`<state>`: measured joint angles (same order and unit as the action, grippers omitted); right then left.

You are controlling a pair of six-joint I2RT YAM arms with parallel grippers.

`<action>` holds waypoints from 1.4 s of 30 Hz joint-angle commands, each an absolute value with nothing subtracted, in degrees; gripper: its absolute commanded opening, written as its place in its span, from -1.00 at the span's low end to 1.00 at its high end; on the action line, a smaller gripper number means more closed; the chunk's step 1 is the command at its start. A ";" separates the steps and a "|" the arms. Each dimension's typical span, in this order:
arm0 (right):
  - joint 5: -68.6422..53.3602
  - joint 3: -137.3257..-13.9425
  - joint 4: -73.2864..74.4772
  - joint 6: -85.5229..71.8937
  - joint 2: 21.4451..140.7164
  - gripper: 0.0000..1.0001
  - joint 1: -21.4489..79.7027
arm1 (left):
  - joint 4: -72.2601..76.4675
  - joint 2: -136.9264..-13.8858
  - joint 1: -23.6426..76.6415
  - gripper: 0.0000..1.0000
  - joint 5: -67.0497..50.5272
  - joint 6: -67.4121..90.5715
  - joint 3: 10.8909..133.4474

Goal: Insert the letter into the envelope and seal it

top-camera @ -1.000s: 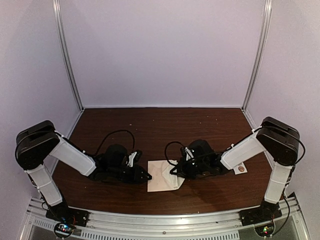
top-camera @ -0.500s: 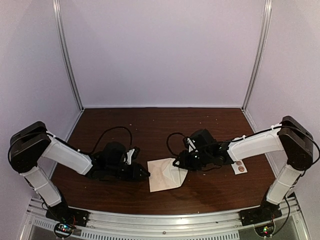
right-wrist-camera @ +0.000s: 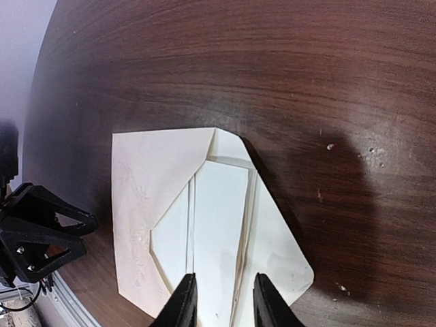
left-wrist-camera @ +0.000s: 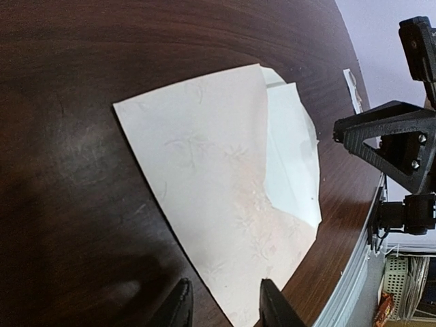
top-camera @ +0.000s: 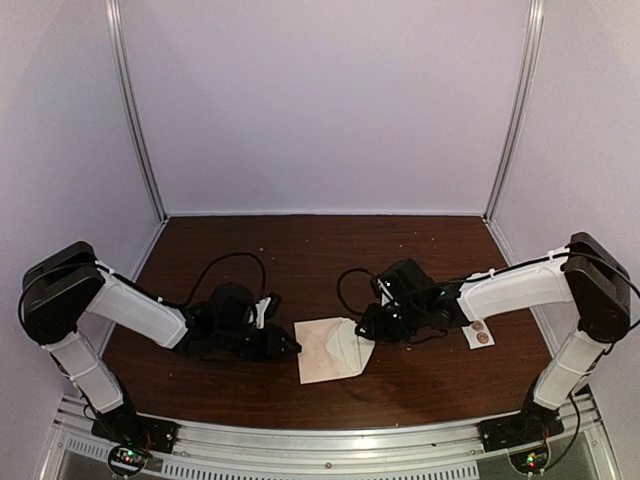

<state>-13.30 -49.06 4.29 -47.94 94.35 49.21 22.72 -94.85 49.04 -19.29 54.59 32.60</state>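
Letter (right-wrist-camera: 218, 225) edge sits within half-open right gripper (right-wrist-camera: 223, 300).

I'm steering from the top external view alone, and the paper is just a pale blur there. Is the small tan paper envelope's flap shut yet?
Observer: No. The right wrist view shows the tan envelope with its flap open, the white creased paper letter showing in the mouth.
Operator: Is anything pinched?
Observer: No, the right gripper is open over the letter's edge.
Operator: And the other arm?
Observer: The left gripper is open too, at the envelope's opposite edge.
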 commanded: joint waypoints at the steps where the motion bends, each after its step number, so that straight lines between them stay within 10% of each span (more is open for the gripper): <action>1: -14.85 -48.57 1.26 -47.99 97.22 -0.47 49.89 | 25.83 -96.59 48.60 -0.34 -19.90 54.55 34.05; 23: -16.45 -50.15 -1.35 -47.49 102.61 -0.99 50.22 | 26.98 -100.37 48.60 -0.40 -20.72 54.37 34.65; 42: -19.49 -53.61 -3.72 -47.51 106.77 -1.00 52.70 | 27.67 -100.81 48.60 -0.40 -21.07 54.63 34.54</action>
